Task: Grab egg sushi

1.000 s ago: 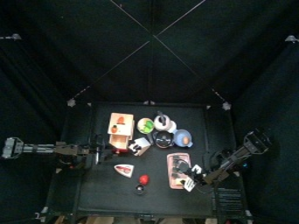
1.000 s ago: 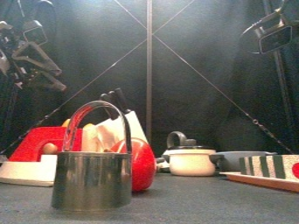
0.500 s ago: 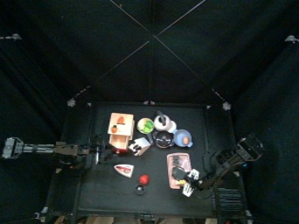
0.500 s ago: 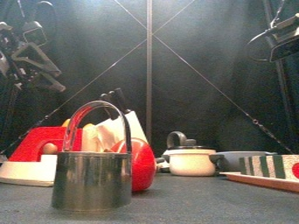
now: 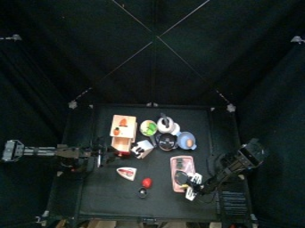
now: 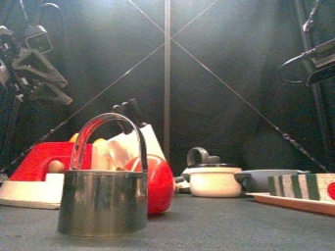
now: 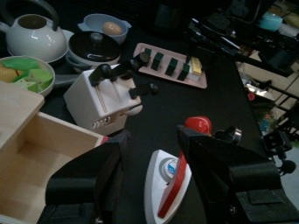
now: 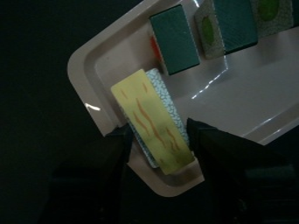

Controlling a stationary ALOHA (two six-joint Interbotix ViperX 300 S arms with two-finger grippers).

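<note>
Egg sushi [image 8: 152, 118] lying lengthwise toward tray [image 8: 100, 66] corner, right fingers [image 8: 216, 144] wide astride it

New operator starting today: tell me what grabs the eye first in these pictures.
The yellow egg sushi at the corner of its pink tray, framed by the right pincer with open jaws. In front view, a metal basket looms nearest, a red ball behind it.
</note>
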